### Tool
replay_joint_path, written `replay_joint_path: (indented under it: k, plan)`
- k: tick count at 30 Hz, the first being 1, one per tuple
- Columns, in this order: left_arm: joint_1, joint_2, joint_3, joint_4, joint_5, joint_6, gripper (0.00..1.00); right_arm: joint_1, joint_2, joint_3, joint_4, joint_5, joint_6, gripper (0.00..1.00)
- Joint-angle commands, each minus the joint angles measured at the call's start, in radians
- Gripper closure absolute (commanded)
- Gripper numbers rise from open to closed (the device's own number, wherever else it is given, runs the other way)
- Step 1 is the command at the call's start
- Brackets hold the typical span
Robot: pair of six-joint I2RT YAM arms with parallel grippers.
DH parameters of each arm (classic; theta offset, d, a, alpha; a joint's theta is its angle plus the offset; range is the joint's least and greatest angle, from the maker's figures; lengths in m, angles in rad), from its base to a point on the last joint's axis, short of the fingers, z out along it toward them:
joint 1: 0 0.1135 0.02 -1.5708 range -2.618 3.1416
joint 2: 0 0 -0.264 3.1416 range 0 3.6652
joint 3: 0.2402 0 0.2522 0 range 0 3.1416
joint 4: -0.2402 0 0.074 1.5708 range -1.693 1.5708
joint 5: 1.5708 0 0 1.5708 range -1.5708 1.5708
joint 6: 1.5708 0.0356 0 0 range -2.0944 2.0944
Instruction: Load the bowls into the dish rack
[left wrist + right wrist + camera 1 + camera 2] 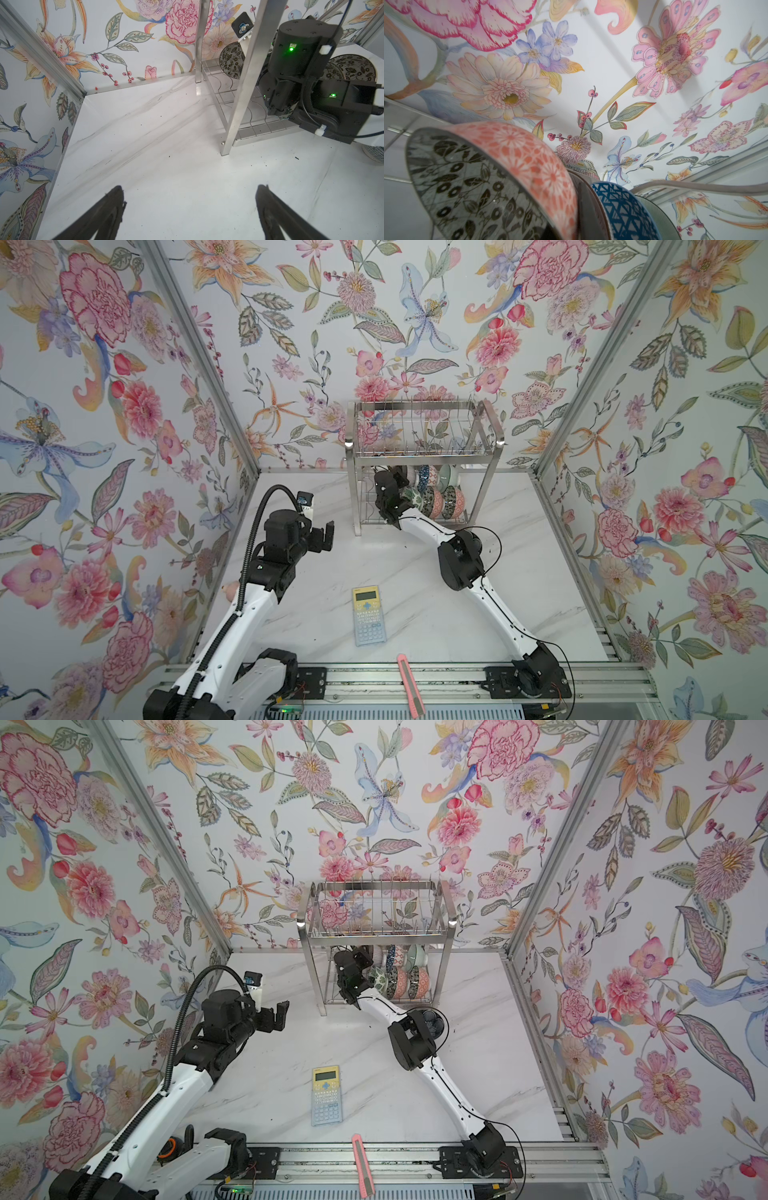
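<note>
Bowls (436, 497) stand on edge in two rows on the lower tier of the dish rack (419, 461), packed side by side so that the wavy wires can hold them upright; the pegged upper tier holds none. Right gripper (390, 495) reaches in under the upper tier at the left end of the rows, jaws clenched; the views do not show whether a rim is pinched between them. Left gripper (191, 187) hovers over bare table left of the rack, jaws spread wide and empty, clear of the working arm. A patterned round object (374, 153) beneath the right arm is probably one more bowl awaiting loading. Table (415, 572) is a white marble-look surface carrying a calculator (368, 616); a pink utility knife (410, 684) lies across the front rail. Floral wallpaper (291, 364) covers three walls inside an aluminium frame
</note>
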Motion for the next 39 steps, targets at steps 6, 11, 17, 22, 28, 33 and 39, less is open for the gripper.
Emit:
replay_joint_path:
  k: [6,11,17,22,28,33,39]
  plan:
    - [0.011,0.001,-0.013,0.01,0.016,0.002,0.01,0.007,0.026,0.012,-0.06,-0.013,0.018,0.97]
    - [0.011,-0.003,-0.013,0.01,0.015,0.002,0.01,0.014,0.015,-0.004,-0.074,-0.012,0.019,0.87]
    - [0.011,-0.004,-0.015,0.009,0.018,0.002,0.01,0.027,-0.022,-0.057,-0.085,-0.038,0.041,0.76]
    - [0.011,-0.004,-0.016,0.009,0.021,0.002,0.01,0.039,-0.023,-0.059,-0.088,-0.032,0.038,0.75]
    - [0.012,-0.004,-0.015,0.009,0.021,0.002,0.01,0.044,-0.035,-0.063,-0.087,-0.016,0.029,0.76]
    - [0.012,-0.005,-0.015,0.009,0.022,0.002,0.01,0.039,-0.044,-0.066,-0.09,0.023,0.021,0.76]
    - [0.011,-0.006,-0.015,0.01,0.026,0.0,0.01,0.039,-0.085,-0.119,-0.087,0.033,0.021,0.74]
